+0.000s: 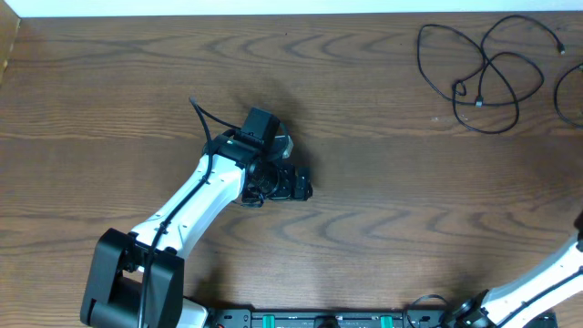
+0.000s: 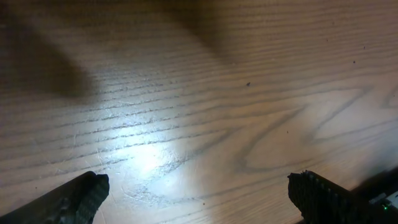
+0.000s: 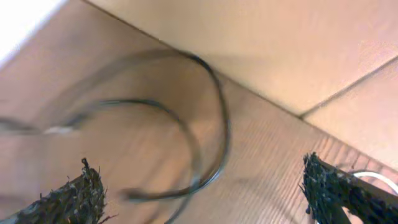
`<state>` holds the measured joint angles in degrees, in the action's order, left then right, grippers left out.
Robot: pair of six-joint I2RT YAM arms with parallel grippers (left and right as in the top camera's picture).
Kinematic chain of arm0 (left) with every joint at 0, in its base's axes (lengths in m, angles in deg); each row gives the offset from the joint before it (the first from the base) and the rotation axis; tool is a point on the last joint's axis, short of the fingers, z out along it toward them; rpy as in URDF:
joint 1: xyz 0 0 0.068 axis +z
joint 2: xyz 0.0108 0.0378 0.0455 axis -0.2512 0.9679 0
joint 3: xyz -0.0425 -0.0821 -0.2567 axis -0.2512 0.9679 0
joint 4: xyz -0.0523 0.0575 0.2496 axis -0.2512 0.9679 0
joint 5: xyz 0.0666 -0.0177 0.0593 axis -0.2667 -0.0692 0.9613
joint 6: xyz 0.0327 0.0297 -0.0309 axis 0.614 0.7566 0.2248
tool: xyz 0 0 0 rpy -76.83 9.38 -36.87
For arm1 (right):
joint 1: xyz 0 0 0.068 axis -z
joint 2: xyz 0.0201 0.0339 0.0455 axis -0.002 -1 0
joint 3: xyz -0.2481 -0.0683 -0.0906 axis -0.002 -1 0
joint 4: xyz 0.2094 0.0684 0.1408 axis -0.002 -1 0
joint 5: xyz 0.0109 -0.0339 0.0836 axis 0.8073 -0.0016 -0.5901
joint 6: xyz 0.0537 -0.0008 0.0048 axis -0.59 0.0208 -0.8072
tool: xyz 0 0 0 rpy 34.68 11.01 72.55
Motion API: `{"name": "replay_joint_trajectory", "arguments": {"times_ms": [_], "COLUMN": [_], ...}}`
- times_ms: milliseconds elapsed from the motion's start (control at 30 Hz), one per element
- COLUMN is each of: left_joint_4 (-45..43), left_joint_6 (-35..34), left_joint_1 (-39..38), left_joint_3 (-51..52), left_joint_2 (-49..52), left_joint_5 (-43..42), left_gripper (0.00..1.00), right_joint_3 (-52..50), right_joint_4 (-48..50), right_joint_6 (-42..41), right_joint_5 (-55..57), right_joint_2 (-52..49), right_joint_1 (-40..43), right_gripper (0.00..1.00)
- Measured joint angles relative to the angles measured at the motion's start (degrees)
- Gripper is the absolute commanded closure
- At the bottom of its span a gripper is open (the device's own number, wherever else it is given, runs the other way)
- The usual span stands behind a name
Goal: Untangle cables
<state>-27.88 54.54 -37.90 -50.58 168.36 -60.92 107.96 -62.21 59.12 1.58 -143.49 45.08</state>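
Desk point(image 1: 364, 237): dark wood grain, seen from overhead.

Black cables point(image 1: 483, 77): far right corner of the desk. Thin cords in several loose loops that cross one another near the middle of the bunch, with a small plug end lying among the crossings. One strand trails towards the far right edge.

Left arm point(image 1: 196, 205): reaches in from the near left and ends around the middle of the desk, well apart from the cables.

Left gripper point(image 2: 198, 198): in the left wrist view the fingers are spread wide, one fingertip point(image 2: 78, 198) at each lower corner. Only bare, brightly lit wood lies between them. Nothing is held.

Right arm point(image 1: 537, 292): enters at the near right corner. Its end is cut off by the frame in the overhead view.

Right gripper point(image 3: 202, 196): fingers spread in the right wrist view, with dark textured fingertips point(image 3: 71, 199) low at either side. The view is blurred. A black cord loop lies on the wood beyond the fingers, and its near curve falls within the gap. It does not appear to touch either fingertip. Nothing is pinched.

White cable point(image 3: 373, 177): a small arc just beside the right-hand fingertip. The rest is hidden.
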Motion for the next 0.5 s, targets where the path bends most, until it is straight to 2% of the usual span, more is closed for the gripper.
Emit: {"name": "replay_joint_trajectory", "arguments": {"times_ms": [300, 500], "left_joint_4": [0.02, 0.02], "left_joint_6": [0.0, 0.0], "left_joint_1": [0.0, 0.0], "left_joint_3": [0.0, 0.0], "left_joint_2": [-0.02, 0.0], "left_joint_5": [0.0, 0.0], "left_gripper": [0.02, 0.02], "right_joint_3": [0.52, -0.85], "right_joint_4": [-4.2, -6.45], "right_joint_6": [-0.04, -0.02], "right_joint_5": [-28.13, -33.31], "right_joint_2": [20.7, 28.0], "right_joint_1": [-0.94, -8.2], "right_gripper": [0.01, 0.01]}}
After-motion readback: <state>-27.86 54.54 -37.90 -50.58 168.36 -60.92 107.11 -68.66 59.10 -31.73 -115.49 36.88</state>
